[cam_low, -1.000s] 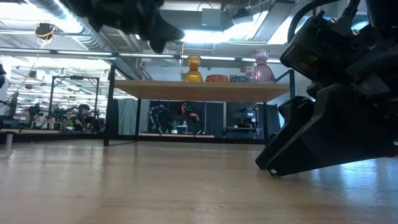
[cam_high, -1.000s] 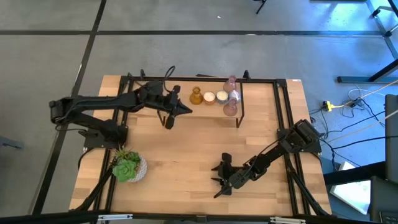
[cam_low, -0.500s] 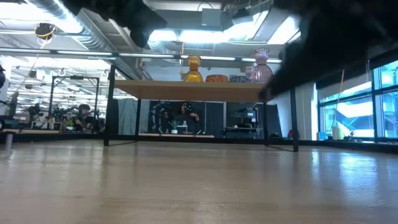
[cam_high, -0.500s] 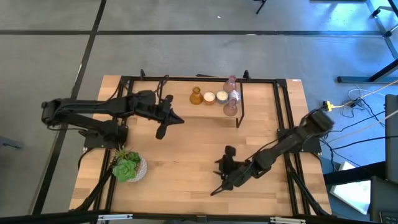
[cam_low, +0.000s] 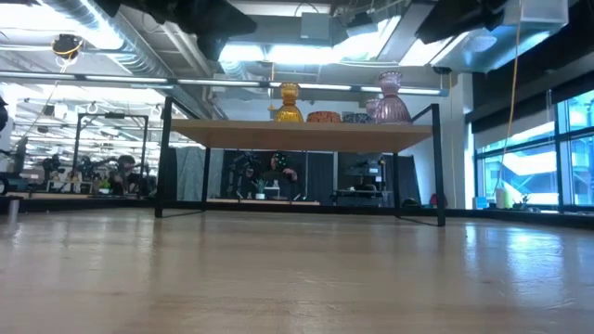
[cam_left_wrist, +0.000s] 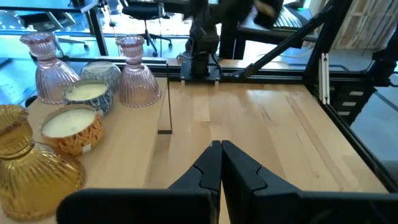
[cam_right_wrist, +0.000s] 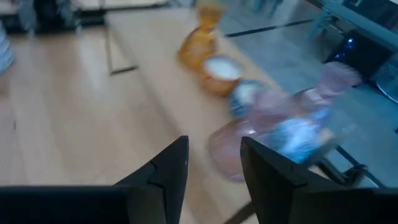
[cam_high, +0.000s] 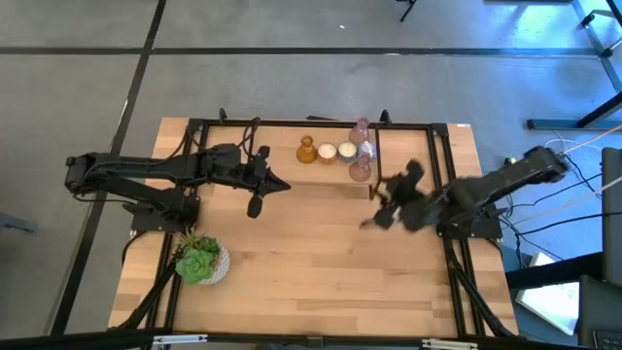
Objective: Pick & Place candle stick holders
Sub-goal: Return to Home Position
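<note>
All six holders [cam_left_wrist: 74, 127] stand on the shelf [cam_low: 297, 135], so placing looks done; only parking the arms seems left. The left gripper [cam_left_wrist: 219, 149], jaws together and empty, hovers beside the shelf. The right gripper [cam_right_wrist: 214, 143], jaws apart and empty, hovers near its other end.

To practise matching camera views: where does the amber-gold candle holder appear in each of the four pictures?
High view: amber-gold holder, left end of the row.
Low view: amber-gold holder, left end on the shelf.
Left wrist view: nearest holder of the row.
Right wrist view: farthest holder, blurred.
Shared landmark: the orange ribbed holder next to it.
</note>
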